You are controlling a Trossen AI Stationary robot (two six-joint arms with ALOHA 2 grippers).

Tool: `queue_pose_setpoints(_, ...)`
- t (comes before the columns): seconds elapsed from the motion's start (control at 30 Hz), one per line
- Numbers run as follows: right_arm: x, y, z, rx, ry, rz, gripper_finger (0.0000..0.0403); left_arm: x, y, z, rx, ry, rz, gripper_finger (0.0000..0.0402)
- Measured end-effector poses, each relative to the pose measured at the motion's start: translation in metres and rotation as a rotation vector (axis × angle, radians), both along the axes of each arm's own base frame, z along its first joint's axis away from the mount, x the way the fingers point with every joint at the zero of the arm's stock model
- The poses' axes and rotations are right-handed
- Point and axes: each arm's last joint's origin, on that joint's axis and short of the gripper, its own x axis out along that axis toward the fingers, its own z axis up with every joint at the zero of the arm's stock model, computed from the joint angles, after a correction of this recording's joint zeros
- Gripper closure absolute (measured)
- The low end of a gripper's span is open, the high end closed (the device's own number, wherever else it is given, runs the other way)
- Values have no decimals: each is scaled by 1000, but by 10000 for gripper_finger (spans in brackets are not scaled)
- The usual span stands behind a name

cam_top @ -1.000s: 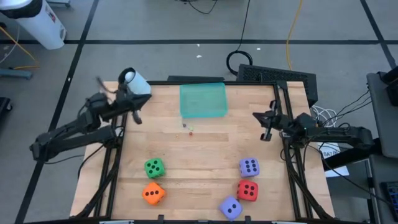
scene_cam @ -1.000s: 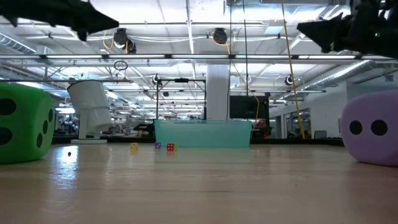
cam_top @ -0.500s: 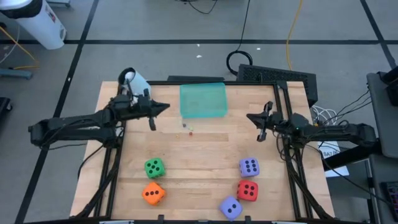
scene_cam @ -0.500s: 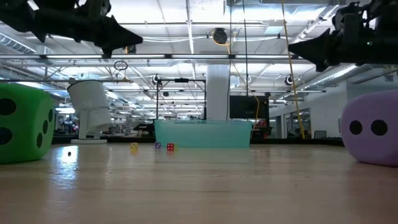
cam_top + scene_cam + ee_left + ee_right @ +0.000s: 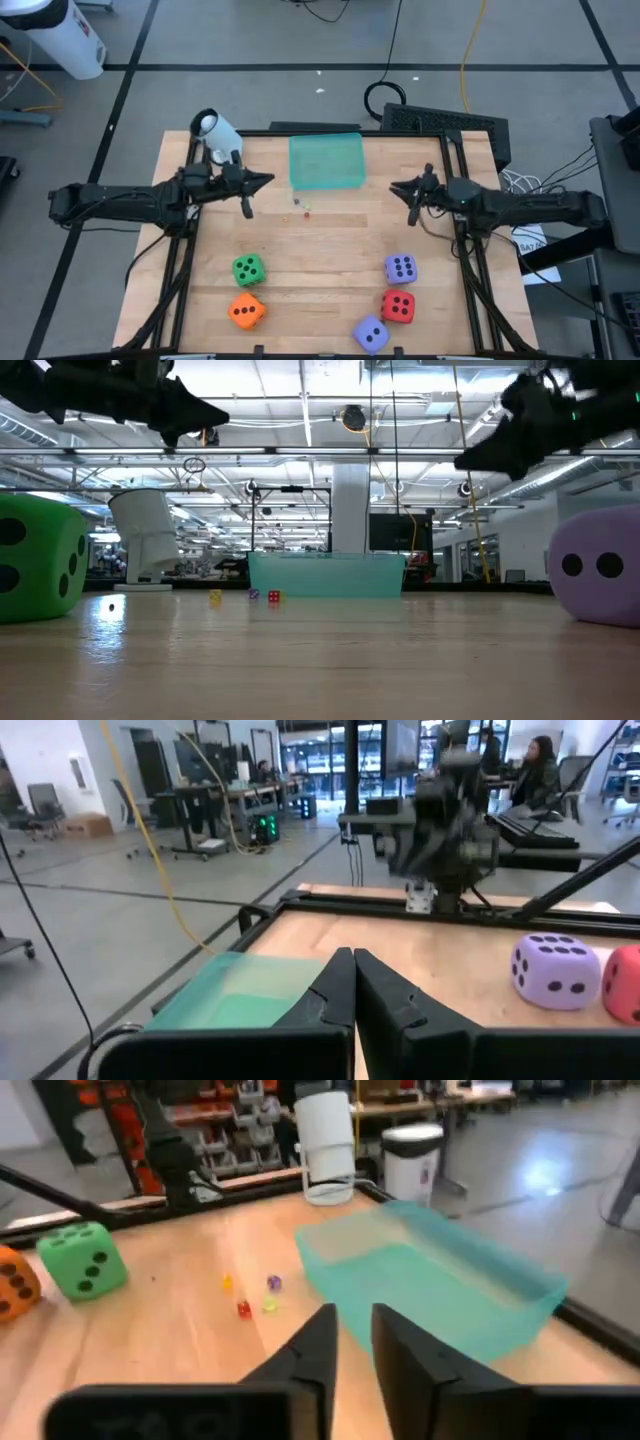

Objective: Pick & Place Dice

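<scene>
High view: along the table's near edge lie the orange die, one purple die and the red die. Just beyond sit the green die and another purple die. Farther back, both arms hover above bare wood: left gripper pressed together, right gripper slightly parted, both empty. The tray lies farthest.
</scene>
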Motion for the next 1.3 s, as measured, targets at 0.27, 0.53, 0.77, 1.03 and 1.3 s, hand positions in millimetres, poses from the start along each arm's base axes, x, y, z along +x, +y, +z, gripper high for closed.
queue_pose_setpoints(0.27, 17, 25, 69, -58, 439, 22, 239, 0, -2, -6, -9, 59, -56, 400)
queue_pose_setpoints(0.53, 52, 58, 81, 15, 773, 254, 88, 0, -3, -9, -22, 88, -62, 388)
queue_pose_setpoints(0.77, 60, 80, 76, 88, 790, 370, 15, 0, -3, -9, -41, 88, -62, 394)
queue_pose_setpoints(1.03, 49, 111, 70, 202, 801, 395, 7, 0, -3, -10, -42, 99, -61, 394)
queue_pose_setpoints(1.3, 45, 127, 46, 56, 852, 394, 5, 0, -3, -10, -37, 99, -61, 381)
